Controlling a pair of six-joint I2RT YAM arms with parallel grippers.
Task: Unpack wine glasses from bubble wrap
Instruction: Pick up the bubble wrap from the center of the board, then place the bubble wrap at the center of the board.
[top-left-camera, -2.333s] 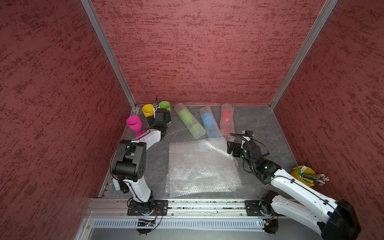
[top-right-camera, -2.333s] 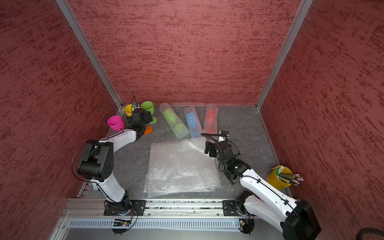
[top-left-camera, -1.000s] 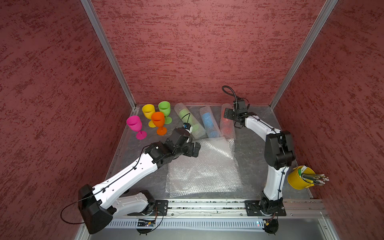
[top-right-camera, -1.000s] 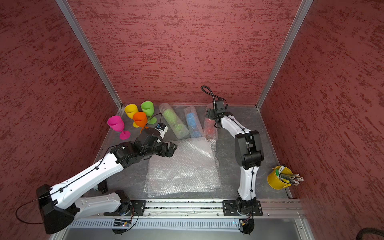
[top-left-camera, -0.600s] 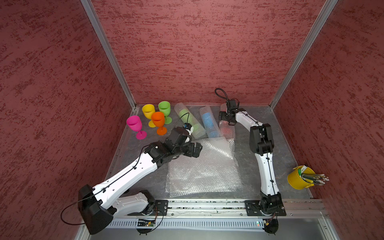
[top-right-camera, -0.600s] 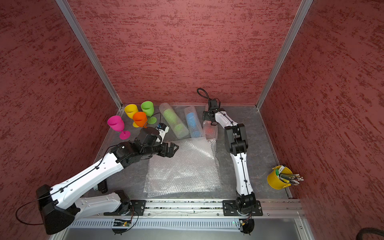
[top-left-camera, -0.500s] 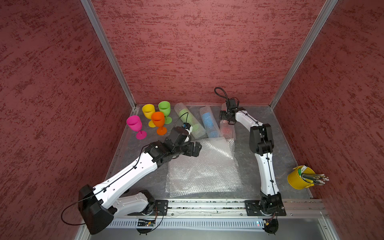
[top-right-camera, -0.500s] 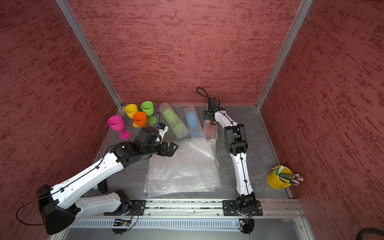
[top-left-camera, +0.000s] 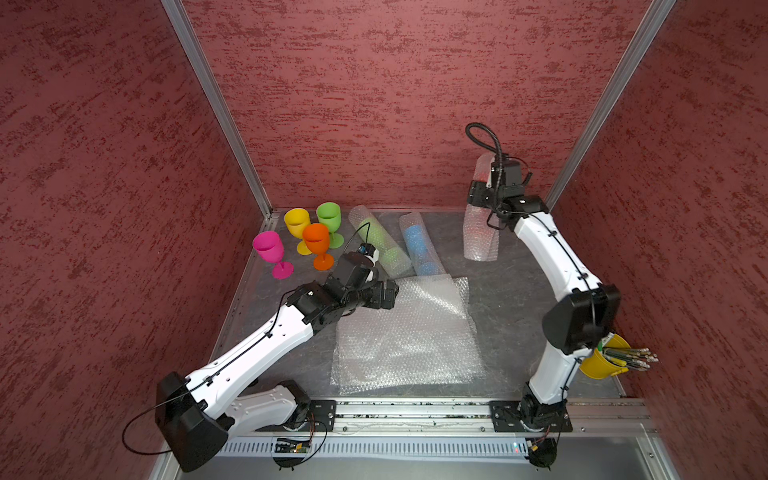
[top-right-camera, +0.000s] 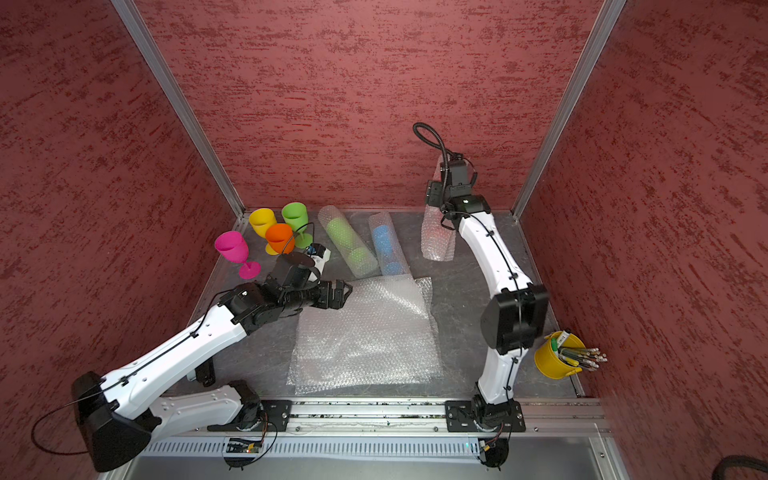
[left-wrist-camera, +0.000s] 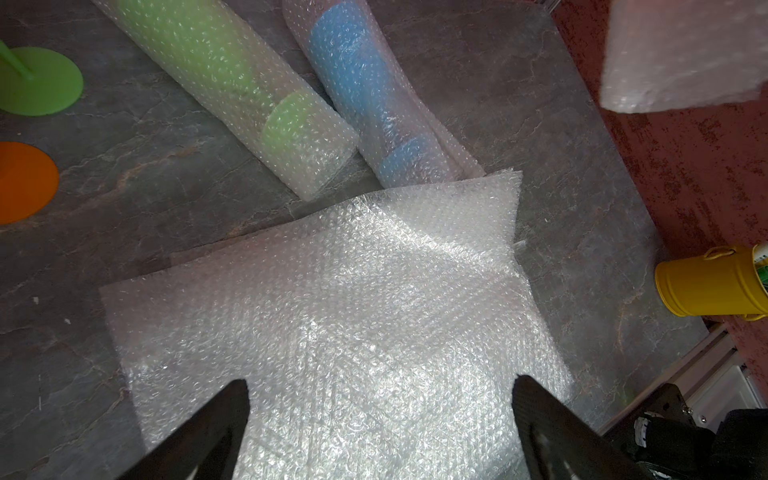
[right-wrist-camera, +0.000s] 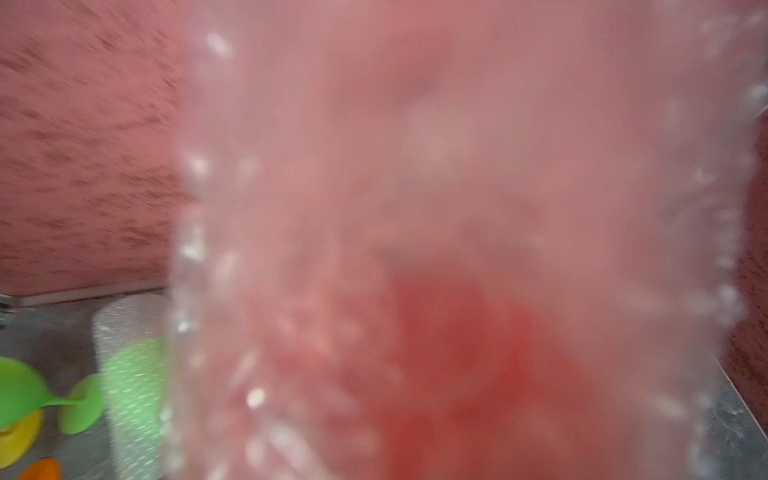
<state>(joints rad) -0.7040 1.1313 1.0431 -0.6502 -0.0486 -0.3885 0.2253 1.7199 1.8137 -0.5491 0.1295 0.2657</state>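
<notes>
My right gripper (top-left-camera: 482, 195) (top-right-camera: 434, 193) is at the back right, shut on the upper part of a bubble wrap roll (top-left-camera: 481, 235) (top-right-camera: 436, 237) that hangs upright. A red wine glass (right-wrist-camera: 457, 353) shows blurred inside this roll, which hides the jaws in the right wrist view. My left gripper (top-left-camera: 390, 293) (left-wrist-camera: 380, 386) is open and empty over a flat bubble wrap sheet (top-left-camera: 407, 336) (left-wrist-camera: 332, 311). A green-filled roll (top-left-camera: 380, 243) and a blue-filled roll (top-left-camera: 417, 245) lie behind the sheet. Pink (top-left-camera: 269, 249), yellow (top-left-camera: 297, 222), green (top-left-camera: 329, 216) and orange (top-left-camera: 316, 239) glasses stand unwrapped at the back left.
A yellow bucket (top-left-camera: 602, 361) of pencils stands at the right edge beside the right arm's elbow. Red walls close in the table at the back and both sides. A metal rail (top-left-camera: 415, 409) runs along the front.
The right gripper closed on the far end of the red-filled roll and raised it from lying flat to hanging upright by the back wall. The left arm moved from the glasses to over the bubble wrap sheet.
</notes>
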